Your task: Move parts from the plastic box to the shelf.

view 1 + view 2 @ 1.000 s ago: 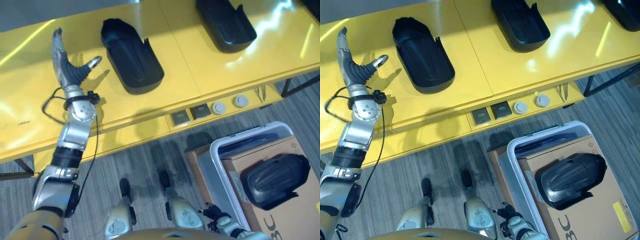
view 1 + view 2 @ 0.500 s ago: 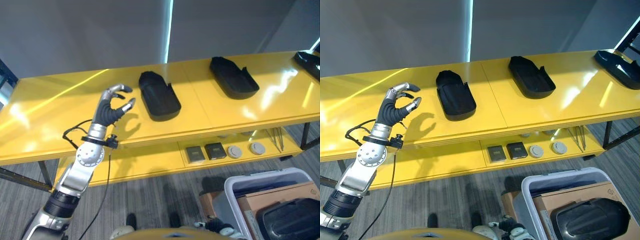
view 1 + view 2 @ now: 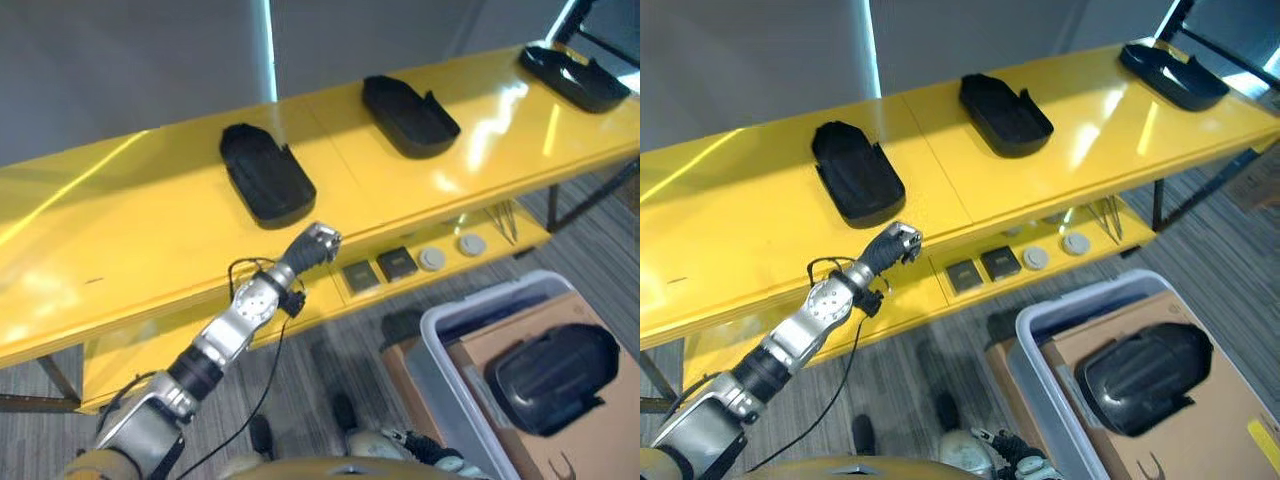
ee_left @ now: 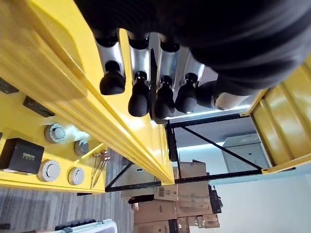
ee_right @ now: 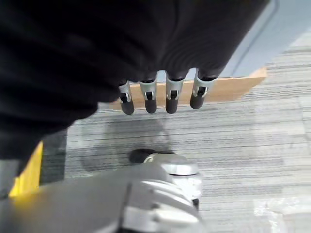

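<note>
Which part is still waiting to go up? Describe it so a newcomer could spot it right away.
Start at the yellow shelf, then drop to the floor at its right end, where a clear plastic box holds a cardboard sheet. The black part lies on that cardboard. It alone sits in the box; it is an open tray like the three on the shelf.
</note>
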